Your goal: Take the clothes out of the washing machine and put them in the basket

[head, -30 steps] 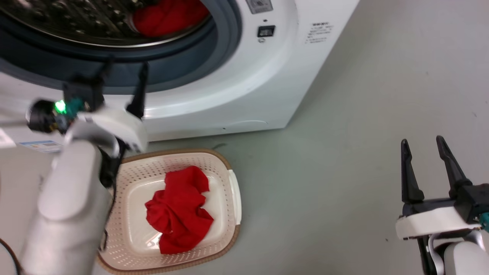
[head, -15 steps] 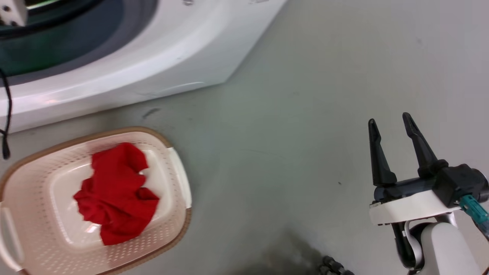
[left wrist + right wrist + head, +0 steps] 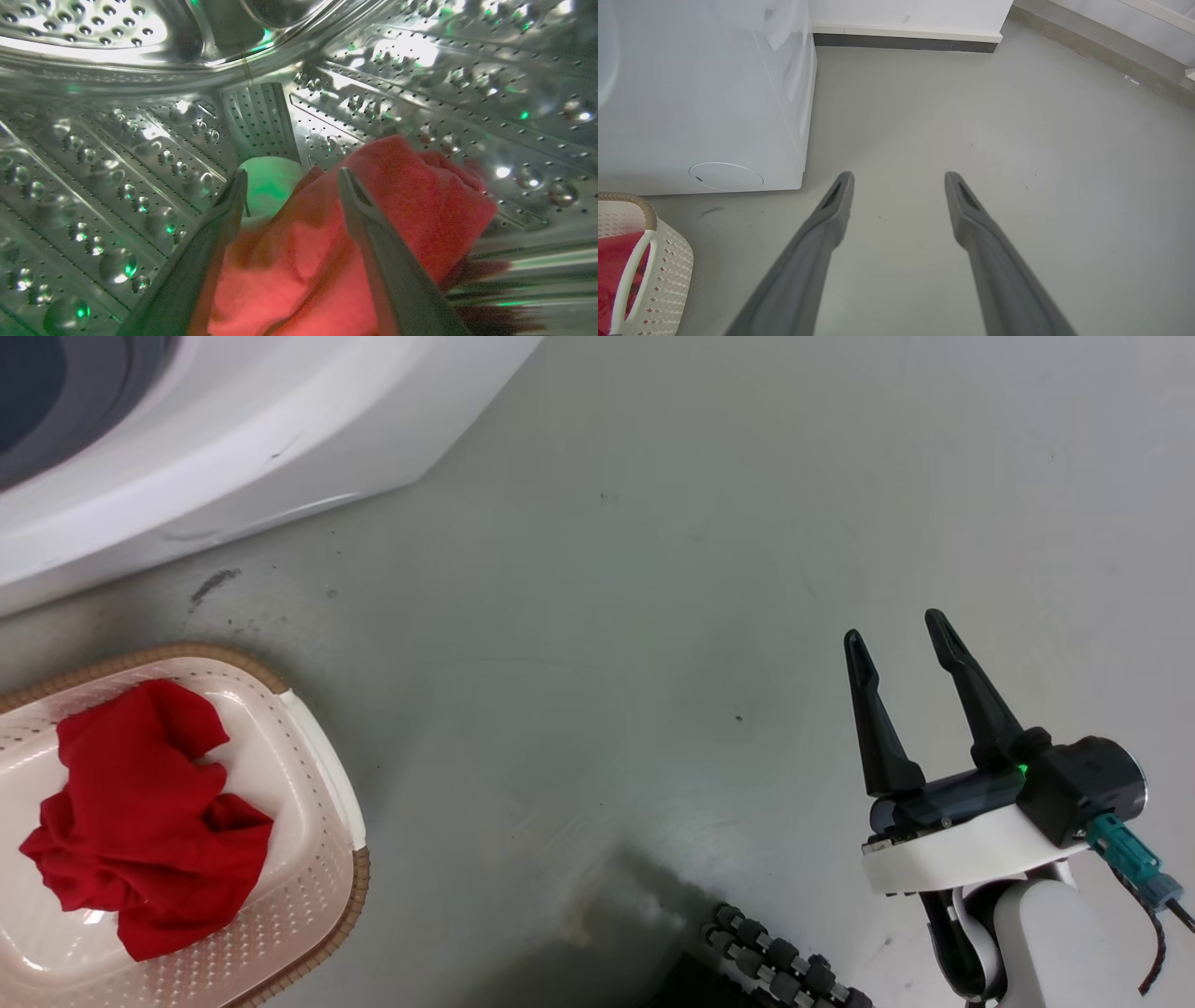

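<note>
One garment (image 3: 140, 803) in basket (image 3: 322, 859) | left gripper (image 3: 292, 173) spread over second garment (image 3: 411, 196) in washing machine (image 3: 117, 154) | shallow pinch may drop it

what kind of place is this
Probably a laundry room, or a test space set up as one: a white washing machine, a perforated basket holding a red garment, bare grey floor.

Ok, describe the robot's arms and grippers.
The right gripper has two long, tapering black fingers on a black base, a white plate beneath, a green light, a teal connector with a dark cable, and a pale forearm. The left gripper has matching dark fingers.
</note>
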